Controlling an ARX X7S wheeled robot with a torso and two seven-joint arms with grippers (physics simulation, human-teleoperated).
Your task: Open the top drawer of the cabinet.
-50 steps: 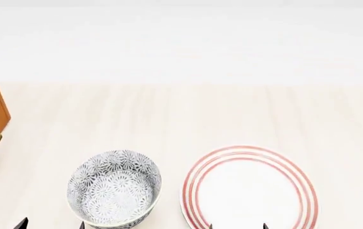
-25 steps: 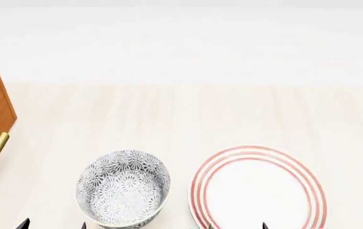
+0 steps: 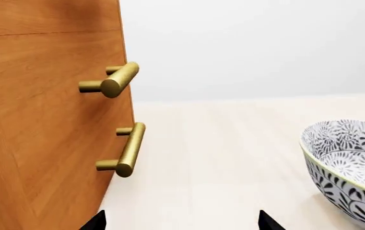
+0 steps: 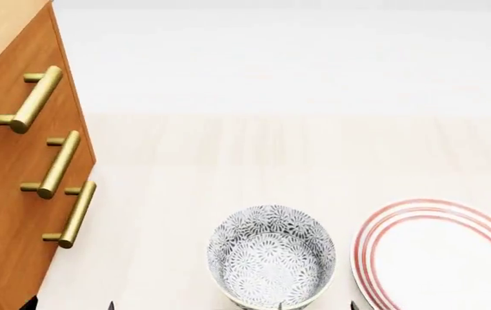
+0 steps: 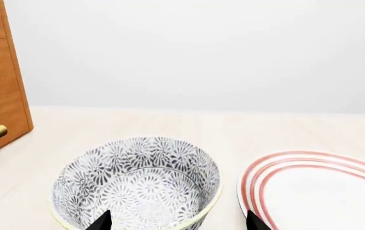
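Bowl (image 4: 271, 265) empty, top drawer (image 4: 17, 97) closed; both jaws spread, holding nothing

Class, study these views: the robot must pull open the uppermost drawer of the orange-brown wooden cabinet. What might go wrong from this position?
1. Three identical brass bar handles are stacked close together; the top handle sits above two lookalikes, so the left gripper might grab a lower one.
2. The patterned grey-and-white ceramic bowl stands close in front of the grippers, so an arm swinging toward the orange-brown wooden cabinet might knock it.
3. Beside the bowl, the red-ringed white plate might get bumped by the right arm.
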